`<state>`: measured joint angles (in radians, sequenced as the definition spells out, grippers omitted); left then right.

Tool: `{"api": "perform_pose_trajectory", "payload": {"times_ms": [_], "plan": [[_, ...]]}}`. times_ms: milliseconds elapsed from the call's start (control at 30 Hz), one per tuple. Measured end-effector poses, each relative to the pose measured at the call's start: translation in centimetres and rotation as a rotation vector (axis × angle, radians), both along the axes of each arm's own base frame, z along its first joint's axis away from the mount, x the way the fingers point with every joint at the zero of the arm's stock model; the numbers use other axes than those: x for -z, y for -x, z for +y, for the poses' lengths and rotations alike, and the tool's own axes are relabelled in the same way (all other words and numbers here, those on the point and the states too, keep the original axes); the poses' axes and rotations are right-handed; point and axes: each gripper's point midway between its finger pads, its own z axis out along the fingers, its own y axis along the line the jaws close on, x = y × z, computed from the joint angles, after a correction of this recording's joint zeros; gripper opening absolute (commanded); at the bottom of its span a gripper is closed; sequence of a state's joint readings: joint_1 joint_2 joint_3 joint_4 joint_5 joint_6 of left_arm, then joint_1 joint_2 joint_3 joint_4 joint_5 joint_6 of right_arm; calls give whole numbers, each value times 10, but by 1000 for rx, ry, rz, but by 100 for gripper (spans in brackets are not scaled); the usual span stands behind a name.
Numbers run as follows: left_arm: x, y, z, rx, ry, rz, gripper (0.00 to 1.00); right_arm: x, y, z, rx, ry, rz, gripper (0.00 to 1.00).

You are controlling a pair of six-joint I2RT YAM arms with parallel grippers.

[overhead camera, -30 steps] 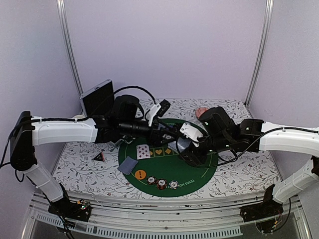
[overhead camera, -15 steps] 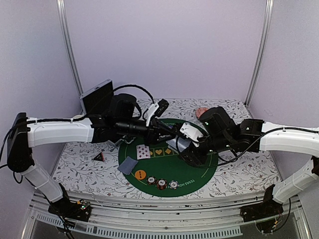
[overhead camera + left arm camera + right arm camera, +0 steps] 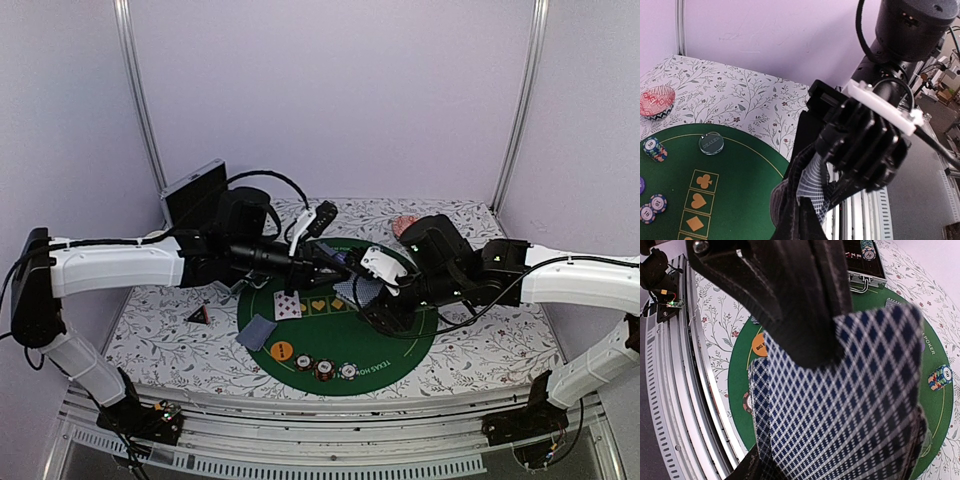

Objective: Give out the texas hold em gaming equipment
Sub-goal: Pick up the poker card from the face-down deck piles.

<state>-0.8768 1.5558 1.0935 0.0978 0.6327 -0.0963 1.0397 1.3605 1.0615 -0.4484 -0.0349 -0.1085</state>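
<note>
Dealing under way: a deck of cards [image 3: 840, 405] is held clamped in the right pincer [image 3: 380, 298] above the green mat [image 3: 400, 345] — the left pincer [image 3: 348, 270] is pinched shut on one card [image 3: 810, 187], apparently to be drawn off and dealt.

From my right wrist the fan of cards [image 3: 840, 405] is a blur that hides most of the green mat [image 3: 740, 390] and half the orange disc [image 3: 758, 346] on it. From my left wrist the bottom edge cuts my left tool [image 3: 802, 195], the left edge a purple disc [image 3: 641, 185] on the mat. From above, my right arm [image 3: 570, 275] hides part of the pink dish [image 3: 403, 224] beyond the mat.
</note>
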Motion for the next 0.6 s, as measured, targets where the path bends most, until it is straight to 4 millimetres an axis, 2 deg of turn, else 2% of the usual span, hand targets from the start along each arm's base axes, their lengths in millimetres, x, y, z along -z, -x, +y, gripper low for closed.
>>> {"api": "perform_pose_trajectory", "payload": {"times_ms": [400,600], "plan": [[-34,17,23,11,58,-74,0,-6,-1,-1,6,-16,-15,44],[-46,9,46,-42,78,-107,0,-6,-3,-3,22,-17,-16,44]]}}
